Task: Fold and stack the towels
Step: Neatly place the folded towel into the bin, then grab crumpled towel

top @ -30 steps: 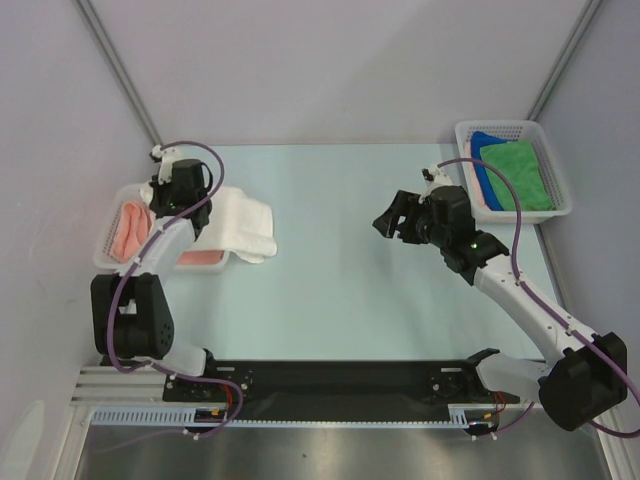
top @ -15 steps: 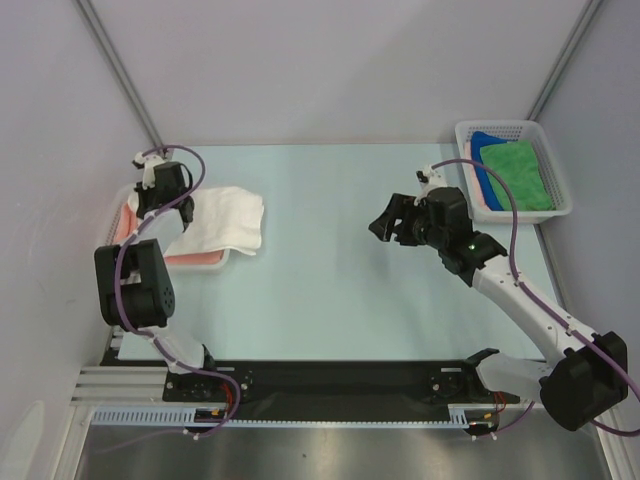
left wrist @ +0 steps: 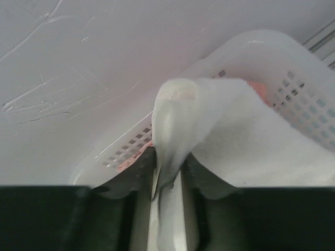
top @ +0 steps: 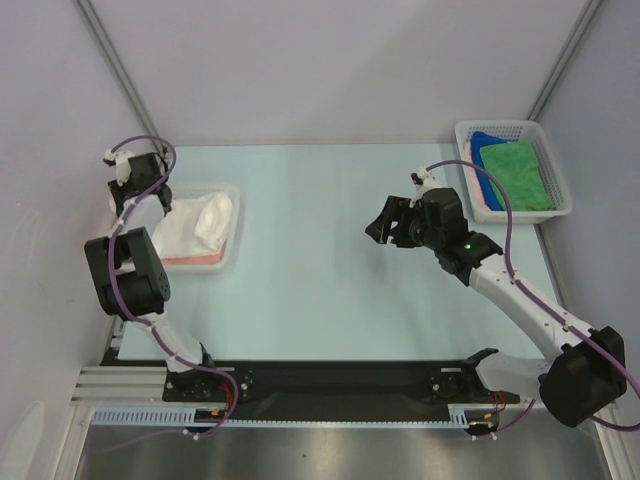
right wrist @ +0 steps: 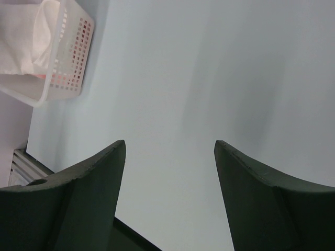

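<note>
Your left gripper (left wrist: 168,166) is opening to let go of an edge of the white towel (top: 200,222), which lies in the left basket (top: 237,222), stretching away from the claw; your right gripper (right wrist: 170,151) hangs released, well apart

Reads as a robotics lab test cell, not a home or shop. Pale blue bench (top: 330,240) boxed in by plain grey panels (top: 330,60) on aluminium struts (top: 118,68). Left arm (top: 130,270) and right arm (top: 520,300) bolted to a black rail (top: 340,378) along the near edge, trailing purple cables (top: 508,222). Slotted cable duct (top: 330,420) just below. White plastic left basket (top: 236,230) at the left edge, right basket (top: 510,124) at the far right corner.
</note>
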Tool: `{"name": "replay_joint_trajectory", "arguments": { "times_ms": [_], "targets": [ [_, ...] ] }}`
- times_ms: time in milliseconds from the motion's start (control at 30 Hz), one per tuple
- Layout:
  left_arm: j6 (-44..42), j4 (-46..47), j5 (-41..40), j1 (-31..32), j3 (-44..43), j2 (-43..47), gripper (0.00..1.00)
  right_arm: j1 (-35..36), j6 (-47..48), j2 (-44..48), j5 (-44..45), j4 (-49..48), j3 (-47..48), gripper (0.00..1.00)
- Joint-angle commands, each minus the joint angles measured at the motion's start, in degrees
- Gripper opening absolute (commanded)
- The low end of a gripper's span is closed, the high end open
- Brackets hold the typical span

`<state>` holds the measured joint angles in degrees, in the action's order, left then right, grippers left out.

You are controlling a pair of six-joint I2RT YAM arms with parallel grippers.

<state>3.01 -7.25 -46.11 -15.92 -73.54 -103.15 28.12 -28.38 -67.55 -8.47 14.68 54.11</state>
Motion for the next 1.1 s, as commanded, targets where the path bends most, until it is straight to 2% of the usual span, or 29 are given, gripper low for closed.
{"name": "replay_joint_trajectory", "arguments": {
  "times_ms": [0,100,167,333,433,633,767,833,933,1067],
  "targets": [
    [4.5,-4.5,1.5,-0.6,-4.5,-0.6,0.38,0.4,1.4,0.1,-0.1,-1.2,0.1,0.74],
    [7.2,-6.5,3.1,-0.5,-5.3,-0.3,0.62,0.5,1.7,0.4,0.9,-1.1,0.2,0.75],
    [8.9,-7.5,3.1,-0.6,-5.2,0.9,0.72,0.5,1.8,0.3,1.4,-0.9,0.3,0.75],
    [11.5,-9.3,6.1,-0.3,-4.9,5.1,0.75,0.5,1.8,-0.3,3.3,-0.6,0.5,0.75],
    [12.6,-8.8,6.3,2.0,-2.8,9.3,0.76,0.4,1.8,-0.8,5.4,-0.4,1.6,0.76],
    [14.7,-10.8,5.5,12.7,1.1,18.5,0.77,-2.4,2.0,-4.9,10.8,0.6,8.8,0.77],
    [17.5,-13.9,8.9,25.8,3.4,24.1,0.75,-10.7,3.5,-11.7,15.2,3.8,17.2,0.77],
    [16.4,-15.1,12.8,30.6,3.8,26.1,0.74,-17.5,3.0,-15.9,16.2,4.4,20.4,0.76],
    [12.7,-19.2,16.8,41.6,2.7,28.1,0.72,-24.4,3.3,-22.7,18.7,4.3,25.9,0.74],
    [9.6,-24.6,26.5,46.9,3.0,35.0,0.72,-33.5,2.3,-33.2,19.3,6.1,36.1,0.73]
  ]
}}
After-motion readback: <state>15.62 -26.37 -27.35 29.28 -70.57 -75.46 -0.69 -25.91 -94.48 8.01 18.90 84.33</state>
